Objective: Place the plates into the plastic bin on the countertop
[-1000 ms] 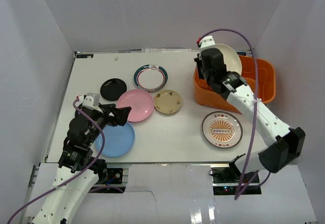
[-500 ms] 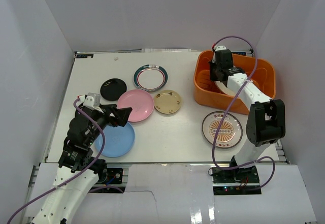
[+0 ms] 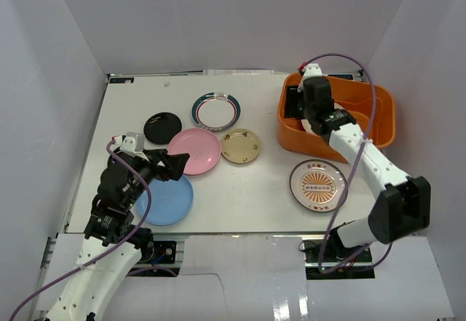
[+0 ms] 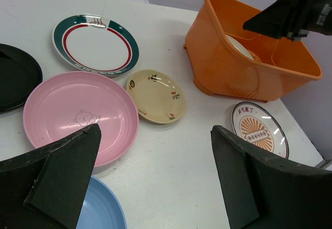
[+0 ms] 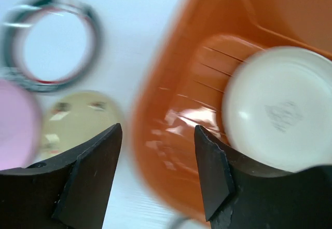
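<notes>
White countertop (image 3: 255, 183); cream plate (image 5: 277, 109) in bin (image 5: 171, 115), wrist views.

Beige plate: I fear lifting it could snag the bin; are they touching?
Apart. Left wrist view shows bare countertop between the beige plate and the orange bin.

1. Bin (image 4: 233, 68) under my right gripper (image 5: 156, 135): cream plate (image 5: 277, 109) fills one side, ribbed floor beside it bare.
2. Bare countertop (image 3: 255, 183) between beige plate (image 3: 240, 145) and patterned plate (image 3: 318, 185).
3. Pink plate (image 3: 195, 151), blue plate (image 3: 171, 201) crowd my left gripper (image 4: 155, 135).
</notes>
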Robot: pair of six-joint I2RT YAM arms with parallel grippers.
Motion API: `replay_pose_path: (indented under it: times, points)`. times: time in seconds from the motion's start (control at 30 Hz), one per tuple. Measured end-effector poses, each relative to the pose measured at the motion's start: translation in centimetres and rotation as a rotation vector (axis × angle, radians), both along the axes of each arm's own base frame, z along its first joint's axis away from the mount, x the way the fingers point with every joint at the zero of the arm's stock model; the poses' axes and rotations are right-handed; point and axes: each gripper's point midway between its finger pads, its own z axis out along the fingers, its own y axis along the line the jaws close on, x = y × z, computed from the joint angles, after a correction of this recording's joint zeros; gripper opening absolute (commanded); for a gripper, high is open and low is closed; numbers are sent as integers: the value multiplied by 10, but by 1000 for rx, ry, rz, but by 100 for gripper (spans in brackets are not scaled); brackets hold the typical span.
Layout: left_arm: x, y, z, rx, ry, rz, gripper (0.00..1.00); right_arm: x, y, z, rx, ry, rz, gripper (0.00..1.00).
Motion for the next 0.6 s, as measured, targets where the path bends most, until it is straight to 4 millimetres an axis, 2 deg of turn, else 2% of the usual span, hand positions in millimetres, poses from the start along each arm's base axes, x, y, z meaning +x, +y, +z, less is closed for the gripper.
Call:
replay_pose_path:
  times: [0.03, 0.07, 0.13, 0.2, 0.27, 0.37, 0.43, 0.5, 0.6]
  points:
    - [1, 1, 0, 0, 0, 6, 98, -10, 15, 8, 19, -20, 36, 65]
    - [1, 2, 0, 0, -1, 12, 98, -24, 39, 17, 62, -63, 85, 66]
    - [3, 5, 1, 1, -2, 30, 98, -64, 89, 19, 154, -86, 207, 66]
    - [4, 7, 2, 1, -5, 47, 98, -99, 134, 1, 253, -58, 303, 66]
    - [6, 10, 2, 1, -7, 64, 98, -124, 162, -34, 317, 21, 330, 65]
    - [7, 12, 2, 2, -7, 78, 98, -146, 189, -92, 366, 149, 281, 63]
    - [7, 12, 2, 2, -7, 80, 98, -154, 201, -118, 402, 205, 237, 63]
    - [7, 12, 2, 2, -6, 78, 98, -155, 212, -132, 461, 240, 187, 62]
    - [6, 12, 2, 1, -7, 78, 98, -146, 224, -142, 547, 256, 120, 60]
